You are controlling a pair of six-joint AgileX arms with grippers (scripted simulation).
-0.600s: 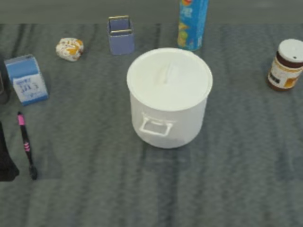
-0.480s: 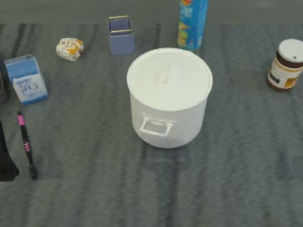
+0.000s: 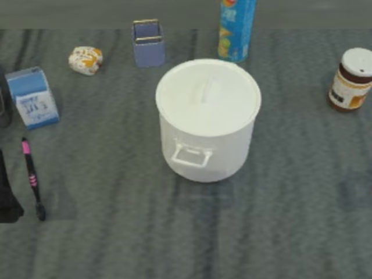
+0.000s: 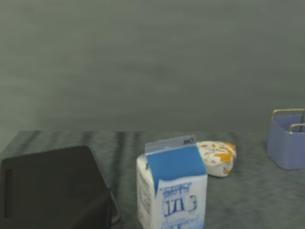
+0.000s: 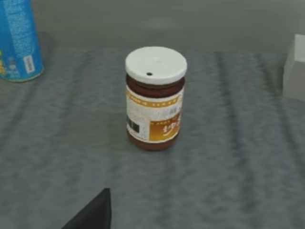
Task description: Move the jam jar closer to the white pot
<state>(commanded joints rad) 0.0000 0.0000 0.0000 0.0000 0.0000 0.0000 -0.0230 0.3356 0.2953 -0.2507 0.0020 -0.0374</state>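
The jam jar (image 3: 351,80) stands upright near the table's right edge, toward the far side, white lid on top and cream-and-orange label facing outward; nothing touches it, and it sits well apart from the white pot (image 3: 207,119). In the right wrist view the jam jar (image 5: 155,98) fills the middle, bare table all round it; a dark wedge at the bottom of that view looks like part of the right gripper, but whether that claw is wide or narrow I cannot tell. The white pot sits at the table's centre, flat lid on, its rectangular handle (image 3: 191,155) turned toward the near side.

Just behind the pot, at the far edge, rises the tall blue carton (image 3: 236,29); left of it a small lavender box (image 3: 149,43), open at the top; farther left a crumpled white-and-orange wrapper (image 3: 85,60). Near the left edge stands a blue-and-white milk carton (image 3: 33,97); closer in lies a black-and-pink toothbrush (image 3: 32,178). The left arm (image 3: 7,197) is parked at the table's left edge, only a dark shape showing; its claw is out of sight.
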